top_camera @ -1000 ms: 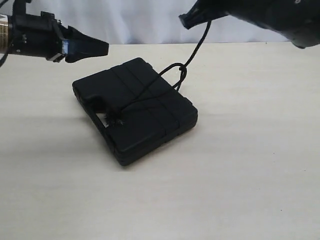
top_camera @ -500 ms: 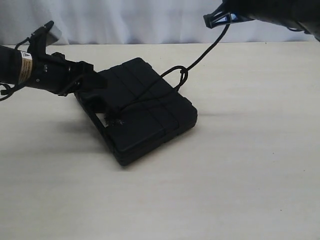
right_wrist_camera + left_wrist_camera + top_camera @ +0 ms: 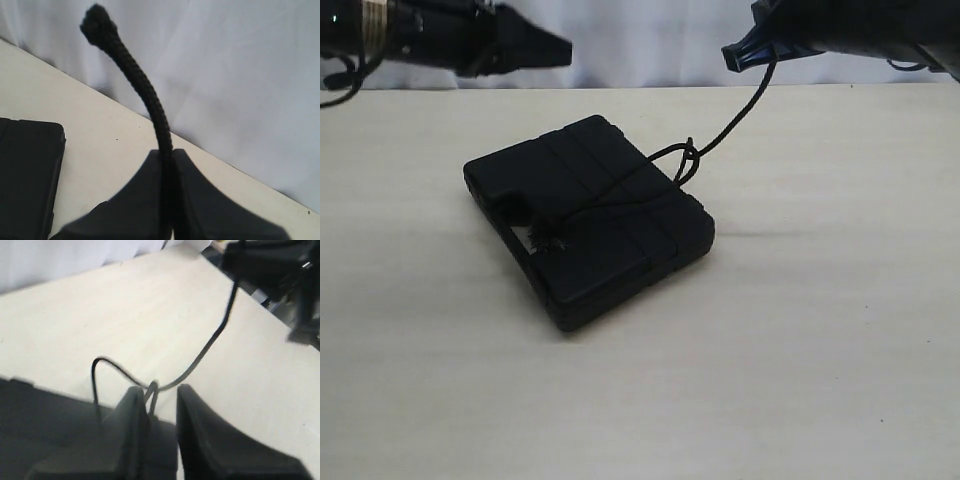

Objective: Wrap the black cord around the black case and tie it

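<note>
Right gripper point(image 3: 732, 54) pinches the black cord point(image 3: 143, 86) high beyond the black case's point(image 3: 600, 205) far corner.

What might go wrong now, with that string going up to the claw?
The right gripper holds the black cord slack while the left gripper hovers off the black case, so the case may slide or tip if the cord is pulled tight. The knot sits at the case's edge and looks loose; it might slip off.

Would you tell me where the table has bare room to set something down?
Bare pale tabletop lies in front of the flat matte black plastic case and along its left. Crowded: its right edge, where the braided black cord rises to the right gripper.
</note>
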